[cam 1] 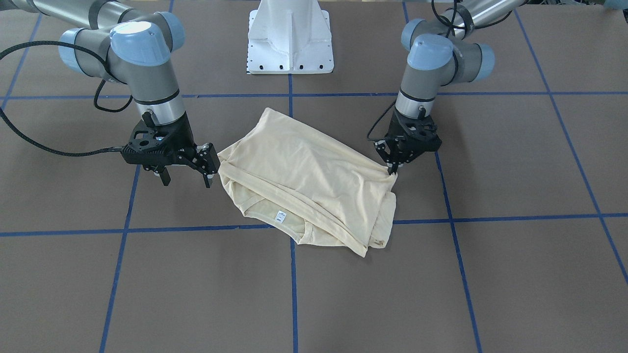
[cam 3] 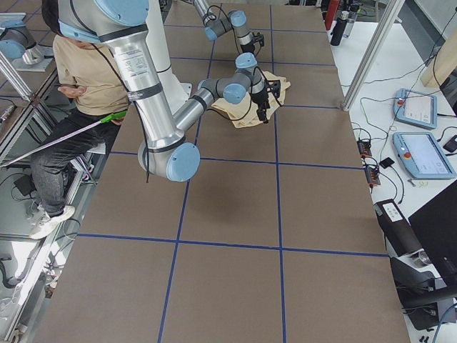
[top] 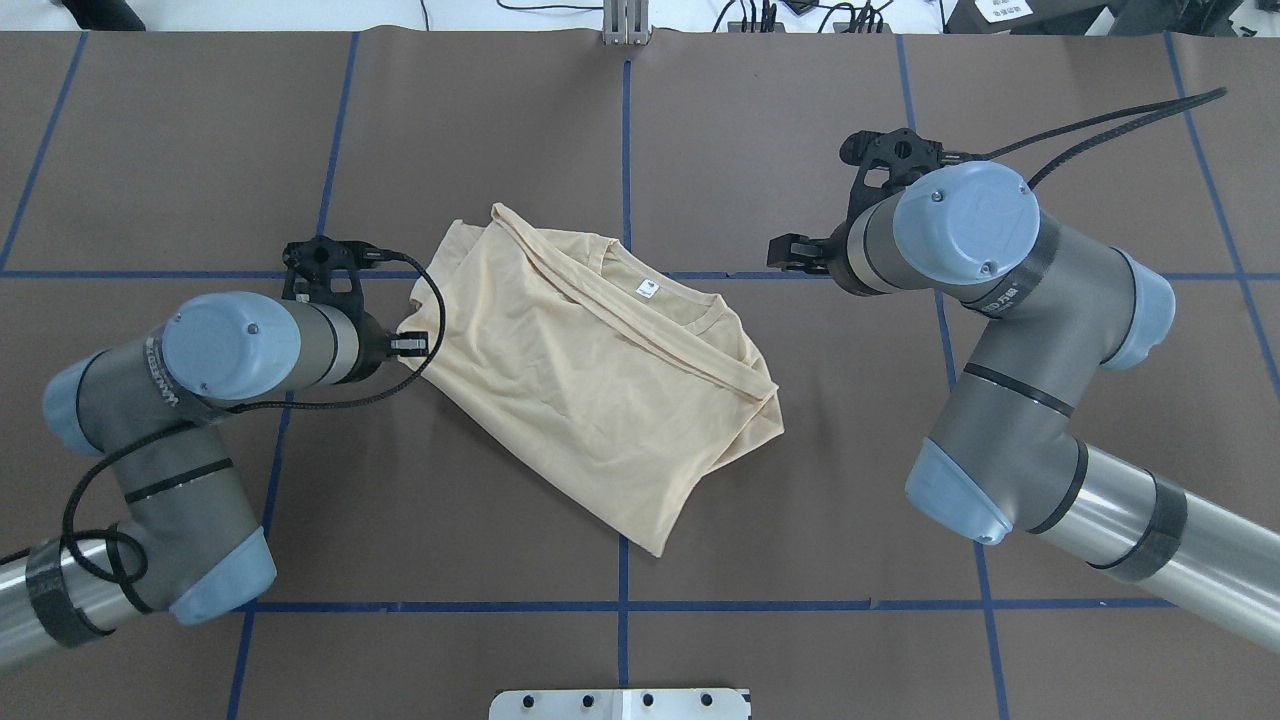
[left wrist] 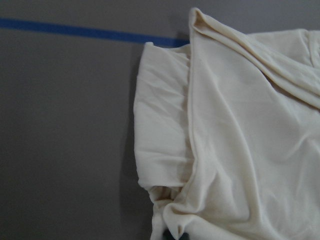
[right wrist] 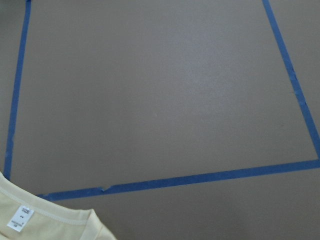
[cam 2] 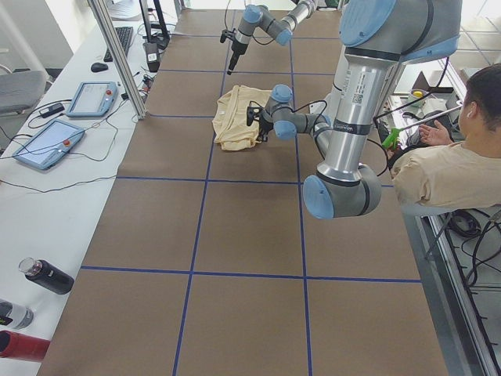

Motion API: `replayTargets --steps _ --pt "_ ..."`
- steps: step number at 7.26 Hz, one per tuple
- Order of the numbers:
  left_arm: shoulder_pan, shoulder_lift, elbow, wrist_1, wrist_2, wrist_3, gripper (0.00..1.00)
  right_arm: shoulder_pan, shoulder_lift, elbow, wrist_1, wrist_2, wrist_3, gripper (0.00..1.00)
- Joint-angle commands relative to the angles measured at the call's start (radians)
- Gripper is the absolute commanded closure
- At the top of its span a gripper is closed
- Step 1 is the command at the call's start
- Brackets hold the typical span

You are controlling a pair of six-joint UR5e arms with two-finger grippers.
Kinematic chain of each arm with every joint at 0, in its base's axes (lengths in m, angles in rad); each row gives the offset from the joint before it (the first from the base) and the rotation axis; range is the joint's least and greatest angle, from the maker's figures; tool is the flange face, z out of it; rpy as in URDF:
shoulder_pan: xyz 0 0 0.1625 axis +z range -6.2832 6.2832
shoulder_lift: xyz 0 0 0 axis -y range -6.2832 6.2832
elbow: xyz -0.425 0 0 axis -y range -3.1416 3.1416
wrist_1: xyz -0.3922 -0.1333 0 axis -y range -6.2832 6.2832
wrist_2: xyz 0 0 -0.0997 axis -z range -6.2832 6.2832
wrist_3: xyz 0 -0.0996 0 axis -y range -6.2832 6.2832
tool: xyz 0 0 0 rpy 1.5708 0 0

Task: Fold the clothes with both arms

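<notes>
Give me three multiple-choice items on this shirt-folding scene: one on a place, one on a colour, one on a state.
1. Where is the left gripper?
A. At a corner of the shirt
B. In the middle of the shirt
C. Far off from the shirt

2. What colour are the tape lines on the table?
A. Red
B. Blue
C. White

3. What state is the right gripper in?
A. Shut on the shirt
B. Open, holding nothing
C. Shut, holding nothing

Answers:
1 A: the front-facing view shows its fingertips pinched on the shirt's corner.
2 B: the lines are blue in every view.
3 B: its fingers stand apart beside the shirt's edge with nothing between them.
</notes>
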Motion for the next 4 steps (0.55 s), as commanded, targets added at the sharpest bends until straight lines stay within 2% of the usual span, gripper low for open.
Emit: replayTargets --steps 1,2,4 --pt "-0.165 -0.159 0.220 -0.007 -0.001 0.148 1.00 -0.002 0.000 0.000 0.000 0.002 -0.001 0.00" --pt "-0.190 -0.275 0.358 -0.047 -0.001 0.145 1.00 0.000 0.000 -0.001 0.000 0.002 0.000 0.00" --pt "-0.200 -0.417 0.632 -0.281 -0.002 0.141 1.00 -0.002 0.002 -0.004 0.000 0.000 0.000 0.00"
